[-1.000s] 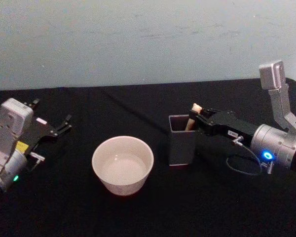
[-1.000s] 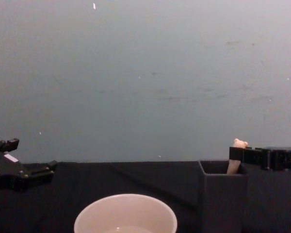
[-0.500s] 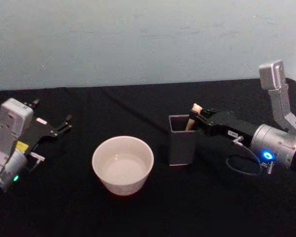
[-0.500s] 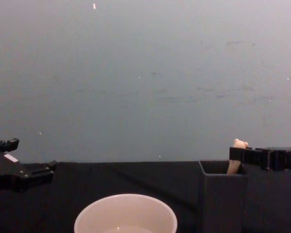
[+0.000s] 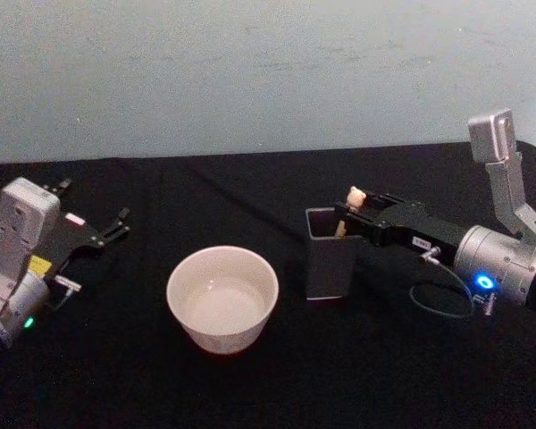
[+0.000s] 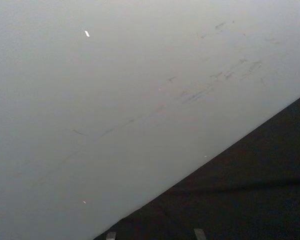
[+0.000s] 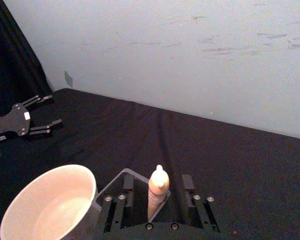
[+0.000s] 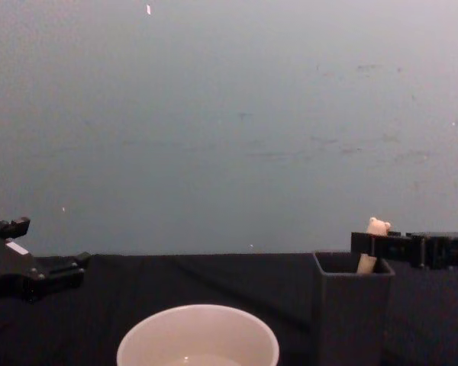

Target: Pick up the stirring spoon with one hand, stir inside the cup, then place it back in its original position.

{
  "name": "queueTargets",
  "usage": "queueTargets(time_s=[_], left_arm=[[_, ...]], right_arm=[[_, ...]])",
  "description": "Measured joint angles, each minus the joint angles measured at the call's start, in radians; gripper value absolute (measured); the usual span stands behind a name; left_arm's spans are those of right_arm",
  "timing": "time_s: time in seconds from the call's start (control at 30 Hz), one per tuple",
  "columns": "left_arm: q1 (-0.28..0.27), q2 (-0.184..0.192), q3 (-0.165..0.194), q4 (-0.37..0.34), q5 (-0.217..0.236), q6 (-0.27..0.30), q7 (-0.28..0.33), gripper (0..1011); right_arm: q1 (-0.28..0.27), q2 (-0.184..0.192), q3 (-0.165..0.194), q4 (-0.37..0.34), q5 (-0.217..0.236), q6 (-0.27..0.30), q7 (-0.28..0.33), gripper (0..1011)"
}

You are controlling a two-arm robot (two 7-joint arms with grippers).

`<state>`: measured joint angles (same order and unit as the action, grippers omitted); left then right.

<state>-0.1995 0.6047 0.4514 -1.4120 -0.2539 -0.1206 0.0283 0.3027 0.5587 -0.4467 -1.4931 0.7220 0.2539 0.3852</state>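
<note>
The stirring spoon (image 5: 355, 197) stands in the dark grey square holder (image 5: 330, 268), its bear-head top sticking out above the back right corner. My right gripper (image 5: 347, 213) is open, one finger on each side of the cream handle (image 7: 157, 192), with gaps visible on both sides. From the chest the bear head (image 8: 377, 226) shows just above the gripper (image 8: 359, 245) and the holder (image 8: 349, 320). The cream-white cup (image 5: 216, 338) sits left of the holder. The spoon's bowl is hidden inside the holder.
My left gripper (image 5: 94, 210) rests open at the table's far left, away from the cup. The black cloth (image 5: 250, 197) covers the table up to a pale wall behind. A cable loops (image 5: 442, 299) beside the right wrist.
The right gripper has opened wider, so its fingers now stand clear of the spoon handle on both sides. The left arm, cup and holder have not moved.
</note>
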Motion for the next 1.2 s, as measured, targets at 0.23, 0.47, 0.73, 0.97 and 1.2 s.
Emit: queueTargets(time_s=[0.23, 0.47, 0.73, 0.97, 1.2], left_arm=[[0.0, 0.0, 0.0, 0.0, 0.0, 0.0, 0.0, 1001], [0.0, 0.0, 0.0, 0.0, 0.0, 0.0, 0.0, 1001], [0.0, 0.0, 0.0, 0.0, 0.0, 0.0, 0.0, 1001], [0.0, 0.0, 0.0, 0.0, 0.0, 0.0, 0.0, 1001], [0.0, 0.0, 0.0, 0.0, 0.0, 0.0, 0.0, 1001]], right_arm=[[0.0, 0.0, 0.0, 0.0, 0.001, -0.001, 0.0, 780], [-0.008, -0.007, 0.012, -0.012, -0.011, -0.024, -0.023, 960], [-0.05, -0.082, 0.097, -0.055, -0.084, -0.207, -0.162, 1002], [-0.07, -0.152, 0.111, -0.023, -0.292, -0.352, -0.373, 1002], [-0.093, -0.171, 0.096, 0.038, -0.411, -0.329, -0.471, 1002]])
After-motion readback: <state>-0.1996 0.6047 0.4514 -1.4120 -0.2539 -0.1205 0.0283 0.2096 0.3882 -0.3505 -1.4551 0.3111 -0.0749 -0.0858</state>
